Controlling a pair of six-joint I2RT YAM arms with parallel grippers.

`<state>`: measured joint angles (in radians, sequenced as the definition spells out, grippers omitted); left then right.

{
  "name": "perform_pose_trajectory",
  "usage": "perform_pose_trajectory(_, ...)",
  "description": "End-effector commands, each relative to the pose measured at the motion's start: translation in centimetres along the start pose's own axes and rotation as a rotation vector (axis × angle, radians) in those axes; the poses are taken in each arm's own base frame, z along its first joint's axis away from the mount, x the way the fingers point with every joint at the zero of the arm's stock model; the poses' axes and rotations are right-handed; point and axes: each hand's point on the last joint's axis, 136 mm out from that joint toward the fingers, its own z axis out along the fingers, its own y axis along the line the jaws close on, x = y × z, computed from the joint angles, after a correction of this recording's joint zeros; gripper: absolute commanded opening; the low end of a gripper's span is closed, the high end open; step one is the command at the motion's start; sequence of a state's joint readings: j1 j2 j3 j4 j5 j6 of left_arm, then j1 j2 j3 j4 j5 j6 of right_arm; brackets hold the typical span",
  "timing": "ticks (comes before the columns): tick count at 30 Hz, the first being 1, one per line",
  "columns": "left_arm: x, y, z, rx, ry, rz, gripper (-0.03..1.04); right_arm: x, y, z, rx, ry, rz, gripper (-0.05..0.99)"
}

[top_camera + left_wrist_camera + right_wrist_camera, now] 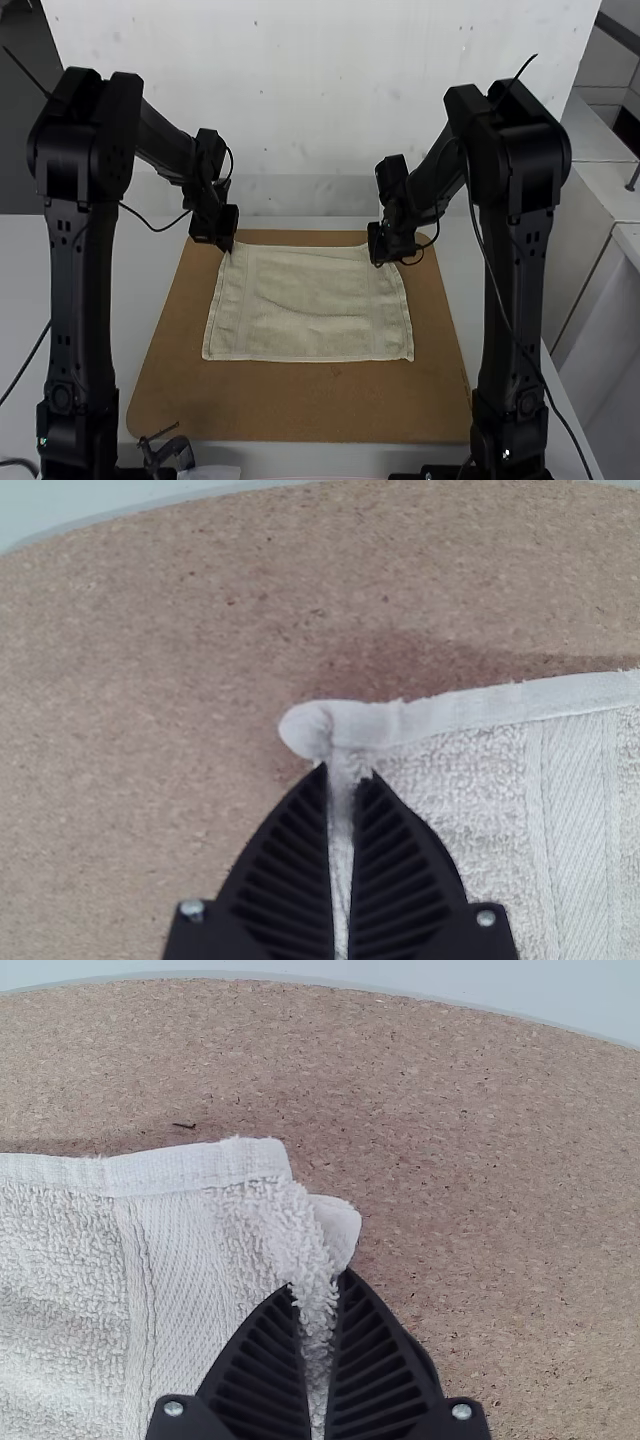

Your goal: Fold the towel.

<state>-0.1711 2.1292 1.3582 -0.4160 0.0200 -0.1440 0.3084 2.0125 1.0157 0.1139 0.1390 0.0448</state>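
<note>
The pale towel (310,305) lies spread flat, with slight wrinkles. At its far left corner is my left gripper (228,243); at the far right corner is my right gripper (376,258). In the left wrist view, my left gripper (341,780) has the side edge of the towel (450,770) pinched between its black fingers, just below the hemmed corner. The right wrist view has my right gripper (318,1285) shut on the other side edge of the towel (190,1250), where a small flap of the corner sticks out beside the fingertips.
A brown board (300,405) with rounded corners lies under the towel on the light table (165,240). A small dark device (168,450) is at the board's near left edge. Cables hang along both arms. A white wall (320,110) rises behind the table.
</note>
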Motion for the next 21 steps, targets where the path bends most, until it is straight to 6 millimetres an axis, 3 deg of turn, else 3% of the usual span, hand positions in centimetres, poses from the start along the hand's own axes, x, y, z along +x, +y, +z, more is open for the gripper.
perform_pose_trajectory(1, 0.9, -3.6, -1.8, 0.116, 0.024, -0.002, 0.01, -0.4, -3.3, -0.1, 0.108, -0.023, 0.052, 0.02)
perform_pose_trajectory(10, -2.2, -5.7, -7.7, 0.159, -0.113, -0.013, 0.01, -4.6, -2.8, -2.7, 0.080, -0.186, 0.095, 0.02)
perform_pose_trajectory(21, -6.1, -6.2, -14.9, 0.188, -0.301, -0.021, 0.01, -8.9, -3.1, -6.9, 0.046, -0.413, 0.163, 0.02)
